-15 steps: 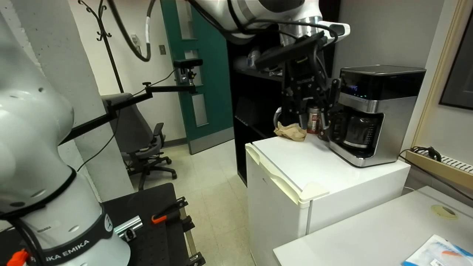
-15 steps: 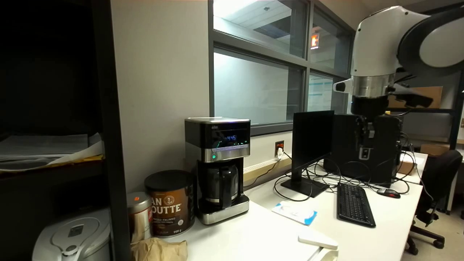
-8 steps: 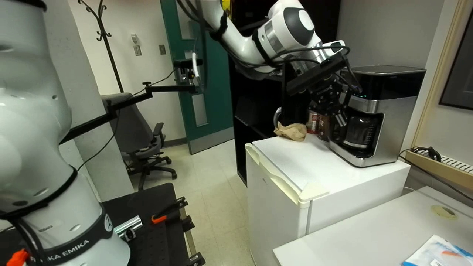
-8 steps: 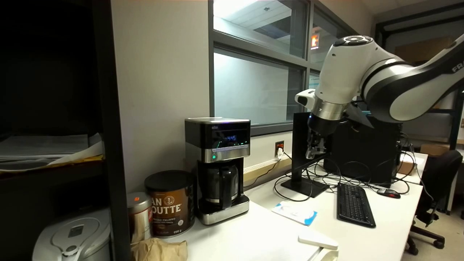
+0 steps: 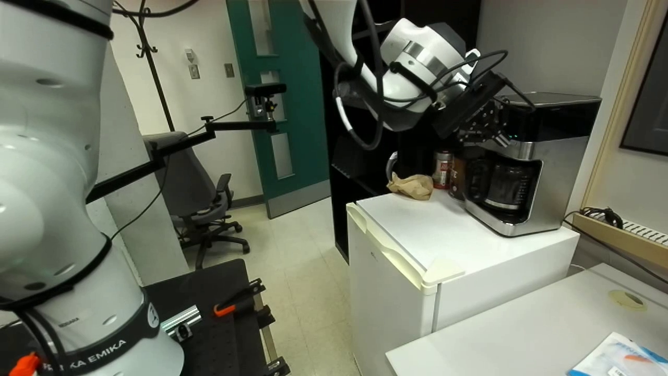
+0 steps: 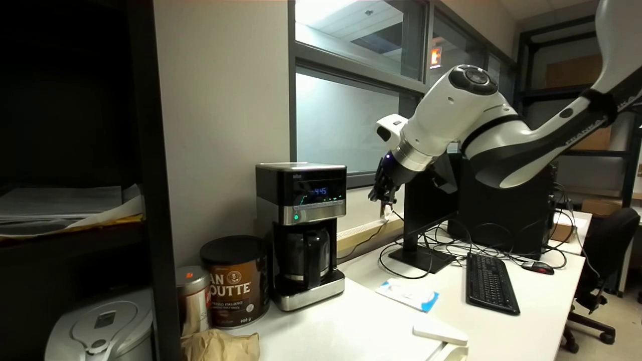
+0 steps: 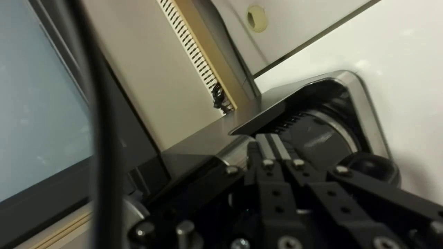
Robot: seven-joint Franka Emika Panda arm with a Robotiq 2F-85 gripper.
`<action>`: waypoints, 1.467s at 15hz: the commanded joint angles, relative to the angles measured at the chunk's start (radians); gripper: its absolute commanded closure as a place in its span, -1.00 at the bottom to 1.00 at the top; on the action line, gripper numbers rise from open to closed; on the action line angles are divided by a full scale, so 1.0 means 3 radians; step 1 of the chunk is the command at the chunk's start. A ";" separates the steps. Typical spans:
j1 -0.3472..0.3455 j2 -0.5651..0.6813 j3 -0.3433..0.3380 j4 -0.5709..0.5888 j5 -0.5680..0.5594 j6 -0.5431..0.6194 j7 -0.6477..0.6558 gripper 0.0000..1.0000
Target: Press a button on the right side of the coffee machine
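The coffee machine (image 6: pixel 301 193), black and silver with a lit blue clock, stands on the white fridge (image 5: pixel 417 230). Along the lower edge of its display runs a strip of buttons (image 6: pixel 318 204), with small lights at the right end. My gripper (image 6: pixel 381 197) hangs at about panel height, tilted toward the machine, with a visible gap to it in that exterior view. In an exterior view the gripper (image 5: pixel 502 140) overlaps the front panel and hides part of it. In the wrist view the gripper (image 7: pixel 272 143) is shut, its fingertips together and holding nothing. Behind them shows the carafe (image 7: pixel 318 138); the buttons are hidden there.
A brown coffee can (image 6: pixel 235 286), a small tin (image 6: pixel 193 301) and a crumpled paper bag (image 6: pixel 220 343) sit beside the machine. A dark shelf (image 6: pixel 145 200) rises past them. The desk holds a monitor (image 6: pixel 416 215), a keyboard (image 6: pixel 491 283) and a flat packet (image 6: pixel 409 293).
Over the last second my gripper has gone from open to shut. The arm has tilted and come closer to the front of the coffee machine, lifting slightly in the last half second.
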 commanded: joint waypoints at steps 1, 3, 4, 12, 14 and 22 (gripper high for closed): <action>0.0085 0.0292 -0.0168 0.0457 -0.0541 0.0256 0.0551 0.99; 0.0070 0.0354 -0.0177 0.0551 -0.0717 0.0304 0.0747 0.99; 0.0062 0.0377 -0.0175 0.0582 -0.0781 0.0314 0.0824 0.99; 0.0057 0.0502 -0.0129 0.0676 -0.1207 0.0345 0.1278 0.99; 0.0059 0.0522 -0.0116 0.0695 -0.1288 0.0356 0.1363 0.99; 0.0041 0.0633 -0.0064 0.0817 -0.1476 0.0380 0.1558 0.99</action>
